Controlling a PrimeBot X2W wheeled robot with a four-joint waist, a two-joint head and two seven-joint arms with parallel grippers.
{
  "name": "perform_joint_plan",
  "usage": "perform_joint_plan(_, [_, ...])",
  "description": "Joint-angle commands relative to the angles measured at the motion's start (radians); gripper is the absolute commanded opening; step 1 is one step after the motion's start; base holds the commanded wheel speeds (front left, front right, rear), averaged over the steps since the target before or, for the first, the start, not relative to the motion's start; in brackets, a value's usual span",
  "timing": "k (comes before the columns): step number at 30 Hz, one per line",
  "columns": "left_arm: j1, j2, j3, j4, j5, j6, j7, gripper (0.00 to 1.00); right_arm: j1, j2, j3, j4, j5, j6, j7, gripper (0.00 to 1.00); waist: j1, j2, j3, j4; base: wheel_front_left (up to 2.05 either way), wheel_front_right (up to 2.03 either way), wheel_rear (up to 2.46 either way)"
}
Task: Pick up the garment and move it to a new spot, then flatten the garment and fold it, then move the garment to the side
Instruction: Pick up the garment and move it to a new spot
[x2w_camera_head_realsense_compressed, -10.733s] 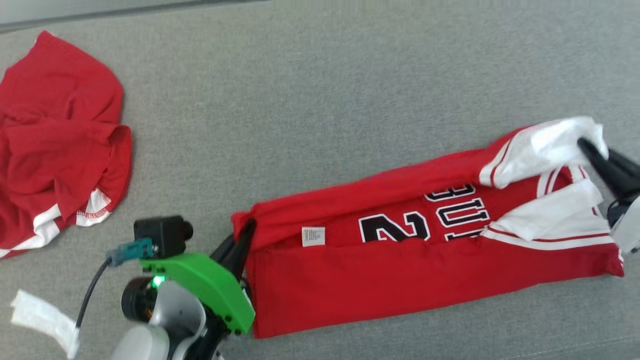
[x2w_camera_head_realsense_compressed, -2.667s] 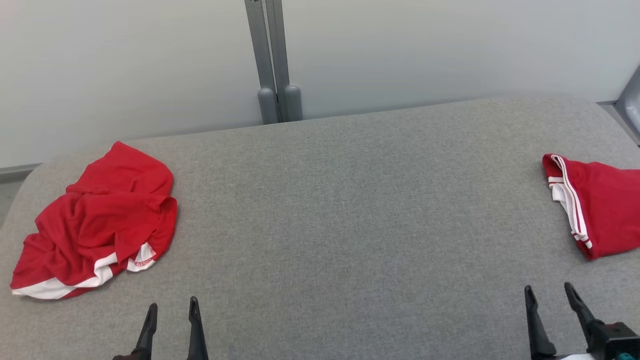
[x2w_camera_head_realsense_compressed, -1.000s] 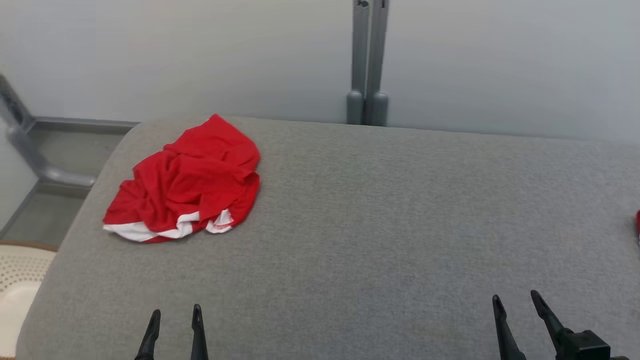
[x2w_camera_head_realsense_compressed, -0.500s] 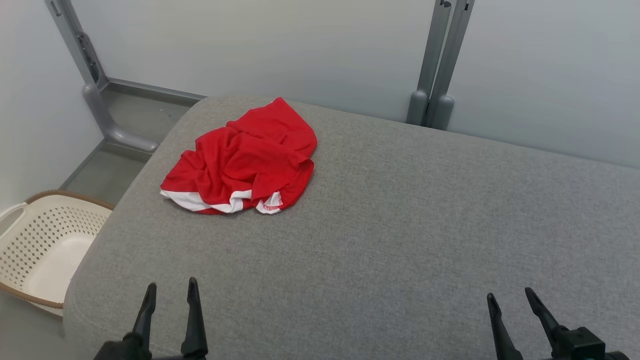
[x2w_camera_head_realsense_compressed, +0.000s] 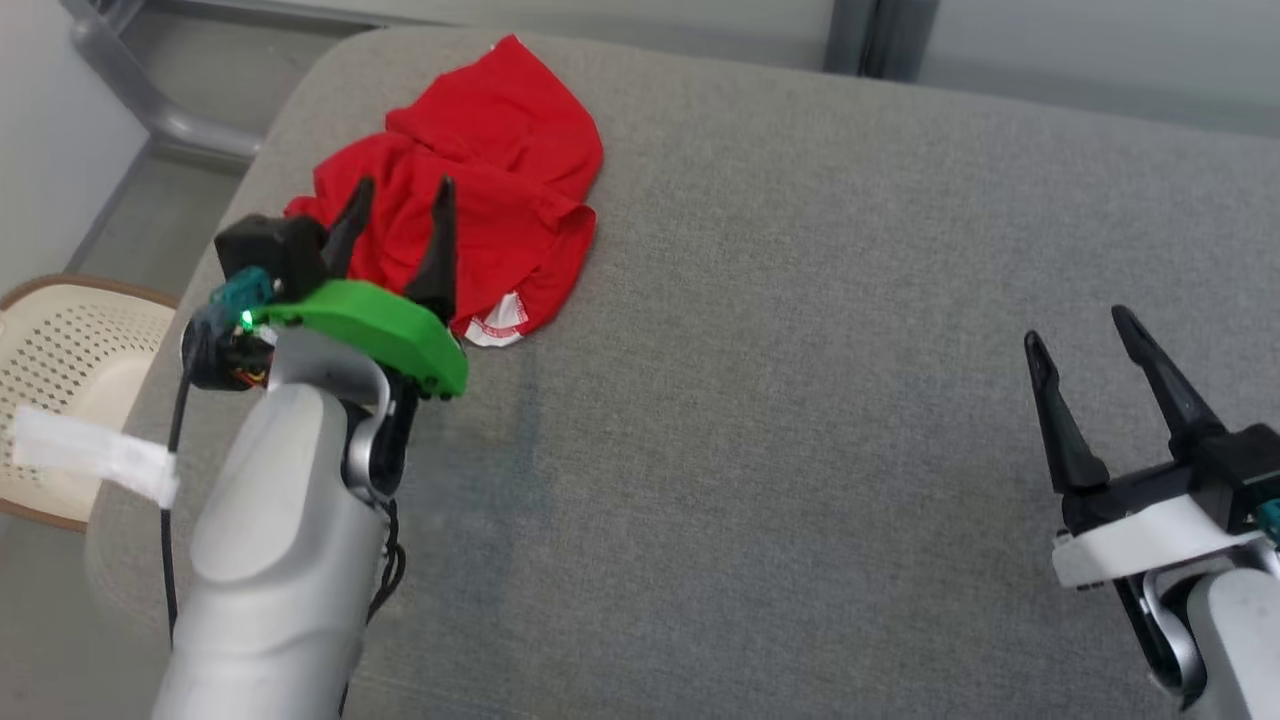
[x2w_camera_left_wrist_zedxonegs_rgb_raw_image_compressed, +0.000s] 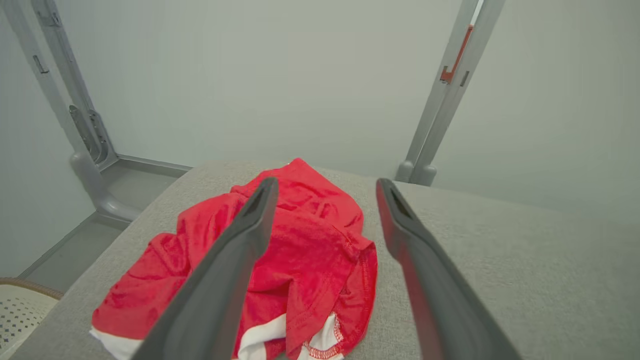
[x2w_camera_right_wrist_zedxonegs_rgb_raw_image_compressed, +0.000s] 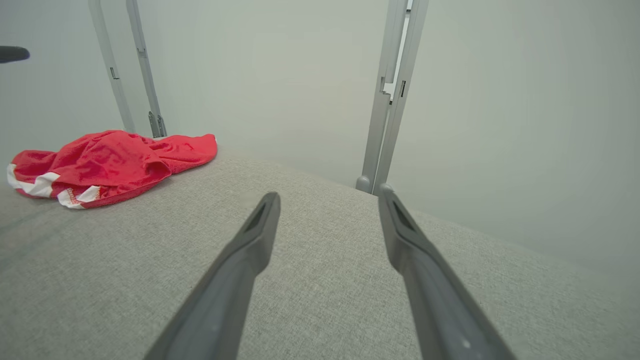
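Observation:
A crumpled red garment (x2w_camera_head_realsense_compressed: 500, 170) with white trim lies in a heap near the far left corner of the grey padded table (x2w_camera_head_realsense_compressed: 800, 400). My left gripper (x2w_camera_head_realsense_compressed: 400, 195) stands open above the heap's near edge, its fingers spread and nothing between them. In the left wrist view the garment (x2w_camera_left_wrist_zedxonegs_rgb_raw_image_compressed: 310, 260) lies just beyond the open left gripper (x2w_camera_left_wrist_zedxonegs_rgb_raw_image_compressed: 325, 185). My right gripper (x2w_camera_head_realsense_compressed: 1078, 327) is open over bare table at the right, far from the cloth. From the right wrist view the garment (x2w_camera_right_wrist_zedxonegs_rgb_raw_image_compressed: 110, 160) sits at the far left, well away from the open right gripper (x2w_camera_right_wrist_zedxonegs_rgb_raw_image_compressed: 327, 192).
A cream perforated laundry basket (x2w_camera_head_realsense_compressed: 60, 360) stands on the floor off the table's left edge. Grey metal frame posts (x2w_camera_left_wrist_zedxonegs_rgb_raw_image_compressed: 440, 100) rise behind the table against a pale wall. A white tape tag (x2w_camera_head_realsense_compressed: 95, 455) hangs on my left arm's cable.
The head camera has turned left and tilted down. My left arm has risen and reached forward over the red heap. The right gripper has also lifted higher into view. Both are now open.

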Motion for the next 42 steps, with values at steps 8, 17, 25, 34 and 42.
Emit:
perform_joint_plan(8, [-0.209,0.035,0.039,0.338,-0.04,0.048,0.138,1.0,-0.109,-0.003,0.042,0.005,0.028,-0.001,-0.003,1.0,0.0,0.0,0.369,-0.274,0.0,0.0,0.0])
perform_joint_plan(17, [-0.167,0.117,0.012,0.437,-0.03,-0.021,0.133,0.0,-0.059,0.06,0.042,0.042,0.025,-0.001,-0.003,1.0,0.0,0.0,0.226,-0.33,0.0,0.0,0.0])
perform_joint_plan(25, [-0.002,0.102,-0.066,-0.005,-0.04,-0.049,0.138,0.0,0.062,0.124,0.01,0.062,0.008,-0.001,-0.003,1.0,0.0,0.0,0.029,-0.332,0.0,0.0,0.0])
perform_joint_plan(34, [0.304,0.022,-0.281,-0.706,-0.08,0.019,0.415,0.0,0.117,0.172,-0.003,0.061,-0.006,-0.001,-0.003,1.0,0.0,0.0,-0.055,-0.422,0.0,0.0,0.0])
perform_joint_plan(42, [0.312,-0.007,-0.428,-0.78,-0.178,0.061,0.463,0.0,0.119,0.189,-0.003,0.075,-0.001,-0.001,-0.003,1.0,0.0,0.0,-0.05,-0.536,0.0,0.0,0.0])
